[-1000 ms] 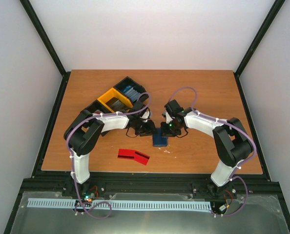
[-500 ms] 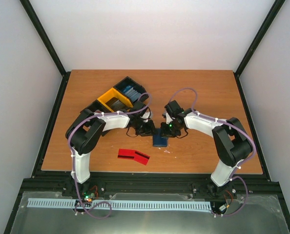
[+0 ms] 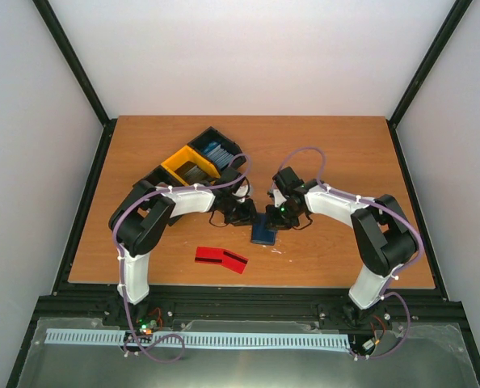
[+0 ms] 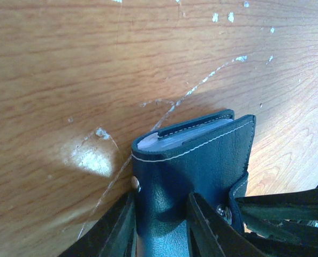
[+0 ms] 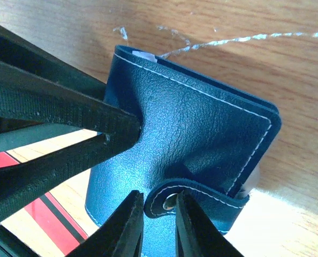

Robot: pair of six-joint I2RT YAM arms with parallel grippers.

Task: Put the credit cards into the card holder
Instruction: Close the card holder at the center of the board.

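The dark navy card holder (image 3: 264, 233) lies folded on the wooden table between my two grippers. In the left wrist view the card holder (image 4: 202, 155) shows pale card edges in its far end. My left gripper (image 4: 161, 214) is part open over its near part, one finger at the edge by the snap stud, the other on the cover. My right gripper (image 5: 160, 206) is slightly open at the holder's snap tab (image 5: 202, 195). Red credit cards (image 3: 221, 259) with a dark stripe lie flat near the front edge, left of the holder; a corner (image 5: 46, 219) shows in the right wrist view.
A yellow bin (image 3: 187, 166) and a black bin (image 3: 216, 145) holding bluish items stand behind the left arm. Pale scratches mark the wood (image 4: 95, 158) around the holder. The table's front edge (image 3: 248, 283) runs just below the cards.
The left gripper's jaws have closed in on the card holder. Both arms and the red cards stay almost where they were.
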